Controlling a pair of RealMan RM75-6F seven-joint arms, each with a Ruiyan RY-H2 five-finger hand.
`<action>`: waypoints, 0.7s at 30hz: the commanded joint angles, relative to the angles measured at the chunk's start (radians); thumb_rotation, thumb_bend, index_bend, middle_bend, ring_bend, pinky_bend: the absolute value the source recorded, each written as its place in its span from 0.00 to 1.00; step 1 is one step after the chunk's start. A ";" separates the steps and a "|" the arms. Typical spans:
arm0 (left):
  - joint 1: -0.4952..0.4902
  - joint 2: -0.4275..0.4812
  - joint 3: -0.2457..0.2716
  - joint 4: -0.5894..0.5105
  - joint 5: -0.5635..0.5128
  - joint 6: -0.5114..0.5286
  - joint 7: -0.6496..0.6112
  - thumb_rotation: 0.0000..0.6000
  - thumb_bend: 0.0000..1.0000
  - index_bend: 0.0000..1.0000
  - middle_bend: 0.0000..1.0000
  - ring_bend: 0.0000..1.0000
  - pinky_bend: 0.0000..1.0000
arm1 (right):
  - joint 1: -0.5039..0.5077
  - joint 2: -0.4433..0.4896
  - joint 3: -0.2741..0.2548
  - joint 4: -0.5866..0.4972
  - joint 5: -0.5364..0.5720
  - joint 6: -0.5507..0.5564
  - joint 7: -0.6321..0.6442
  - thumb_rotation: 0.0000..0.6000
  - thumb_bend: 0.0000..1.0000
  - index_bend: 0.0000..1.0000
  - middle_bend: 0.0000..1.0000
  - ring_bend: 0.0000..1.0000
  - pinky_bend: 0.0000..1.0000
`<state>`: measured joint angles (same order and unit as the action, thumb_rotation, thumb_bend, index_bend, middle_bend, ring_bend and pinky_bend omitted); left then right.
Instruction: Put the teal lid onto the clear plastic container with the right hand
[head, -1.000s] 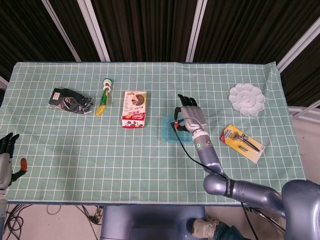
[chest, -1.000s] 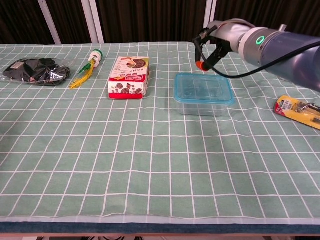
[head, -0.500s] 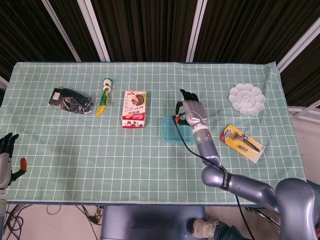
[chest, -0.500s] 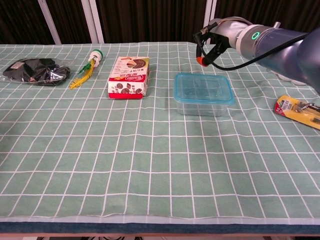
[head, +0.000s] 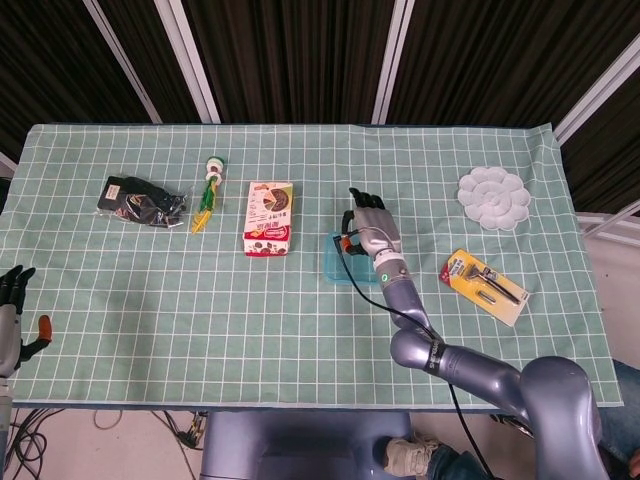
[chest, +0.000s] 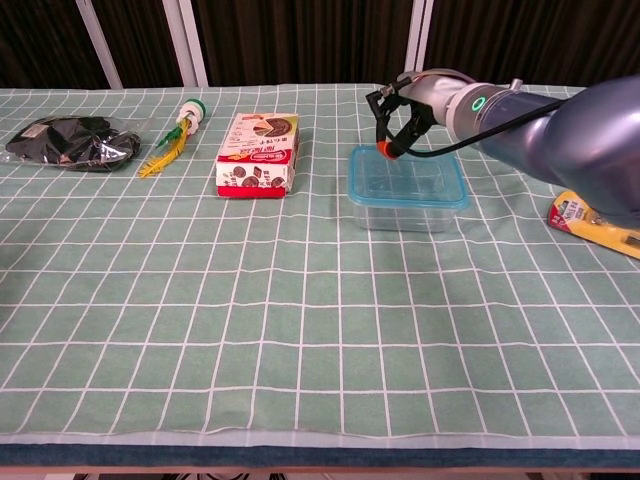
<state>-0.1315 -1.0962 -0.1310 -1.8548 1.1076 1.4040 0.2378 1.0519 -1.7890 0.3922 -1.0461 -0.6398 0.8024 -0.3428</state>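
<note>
**Right hand over the lidded container**

Dark curtained walls back a table (head: 300, 330) covered with a green checked cloth. The right hand (head: 365, 228) hangs over the far edge of the clear plastic container (chest: 407, 189), fingers spread and pointing away from the robot, with nothing held in them; in the chest view its orange-tipped thumb (chest: 383, 149) sits just above the container's far left corner. The teal lid (chest: 406, 177) already lies flat across the container's top, its rim following the box all round, so the placing step looks done; the hand's low position at the corner suggests it is coming down either to grasp the lidded container or to press the rim, and the pictures cannot tell which. Whether the thumb touches the lid cannot be told either.

Beside the container to the left stands a red and white snack box (head: 269, 231), near but apart. Further left lie a green and yellow toy (head: 207, 194) and a black packet (head: 140, 201). To the right lie a yellow-carded razor (head: 485, 285) and, well beyond it, a white flower-shaped dish (head: 493, 198). The left hand (head: 12, 312) hangs off the table's near left edge, fingers apart and empty, out of the way since the task belongs to the right.
</note>
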 joint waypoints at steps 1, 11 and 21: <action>-0.001 0.001 -0.001 0.000 -0.003 -0.003 -0.001 1.00 0.54 0.09 0.00 0.00 0.00 | 0.009 -0.022 -0.001 0.029 -0.008 -0.017 0.014 1.00 0.48 0.60 0.04 0.00 0.00; -0.004 0.005 -0.003 -0.001 -0.015 -0.009 -0.003 1.00 0.54 0.09 0.00 0.00 0.00 | 0.018 -0.058 -0.003 0.096 -0.013 -0.060 0.030 1.00 0.48 0.60 0.04 0.00 0.00; -0.006 0.006 -0.003 -0.001 -0.019 -0.011 -0.004 1.00 0.54 0.09 0.00 0.00 0.00 | 0.022 -0.058 -0.015 0.101 0.007 -0.097 0.004 1.00 0.48 0.60 0.04 0.00 0.00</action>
<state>-0.1375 -1.0904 -0.1345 -1.8554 1.0882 1.3933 0.2339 1.0730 -1.8485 0.3789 -0.9430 -0.6379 0.7097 -0.3340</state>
